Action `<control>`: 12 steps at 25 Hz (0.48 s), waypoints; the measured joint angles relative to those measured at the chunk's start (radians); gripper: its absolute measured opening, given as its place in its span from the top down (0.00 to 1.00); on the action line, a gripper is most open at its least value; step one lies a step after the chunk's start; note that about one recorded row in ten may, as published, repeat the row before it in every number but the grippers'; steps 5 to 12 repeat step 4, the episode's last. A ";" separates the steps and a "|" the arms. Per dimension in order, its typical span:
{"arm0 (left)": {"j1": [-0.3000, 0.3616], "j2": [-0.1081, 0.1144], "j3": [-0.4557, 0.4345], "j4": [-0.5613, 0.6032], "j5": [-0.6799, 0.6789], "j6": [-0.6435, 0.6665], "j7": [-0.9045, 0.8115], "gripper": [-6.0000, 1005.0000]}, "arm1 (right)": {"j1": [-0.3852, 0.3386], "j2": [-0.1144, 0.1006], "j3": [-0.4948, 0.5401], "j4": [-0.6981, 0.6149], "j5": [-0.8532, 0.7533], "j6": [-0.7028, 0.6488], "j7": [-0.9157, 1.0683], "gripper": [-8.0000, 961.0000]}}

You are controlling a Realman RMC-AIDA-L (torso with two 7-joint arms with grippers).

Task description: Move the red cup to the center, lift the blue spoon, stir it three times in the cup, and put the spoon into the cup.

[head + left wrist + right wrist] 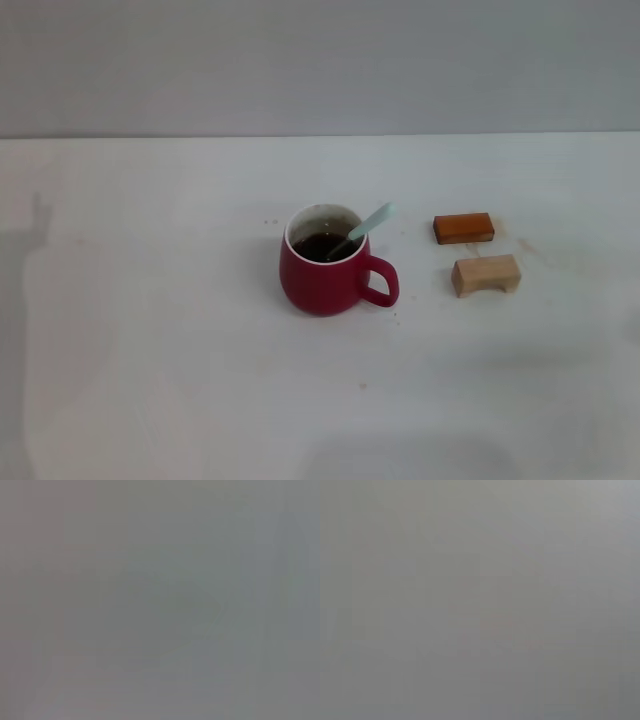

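Observation:
The red cup (322,275) stands upright near the middle of the white table (150,330) in the head view, its handle (381,281) pointing right. It holds dark liquid. The blue spoon (371,226) rests inside the cup, its bowl in the liquid and its pale handle leaning over the rim to the upper right. Neither gripper shows in any view. Both wrist views show only a plain grey blur with no object to make out.
An orange-brown block (463,228) lies right of the cup. A tan wooden block (486,274) with a notch underneath sits just in front of it. A grey wall runs along the table's far edge.

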 joint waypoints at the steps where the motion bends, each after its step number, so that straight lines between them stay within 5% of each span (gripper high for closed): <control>1: 0.001 0.000 0.005 0.000 0.000 0.002 0.000 0.15 | -0.003 -0.001 0.005 -0.030 0.004 -0.010 0.061 0.66; 12: 0.005 0.000 0.011 0.000 0.000 0.008 0.000 0.15 | -0.002 -0.003 0.019 -0.101 0.011 -0.001 0.166 0.66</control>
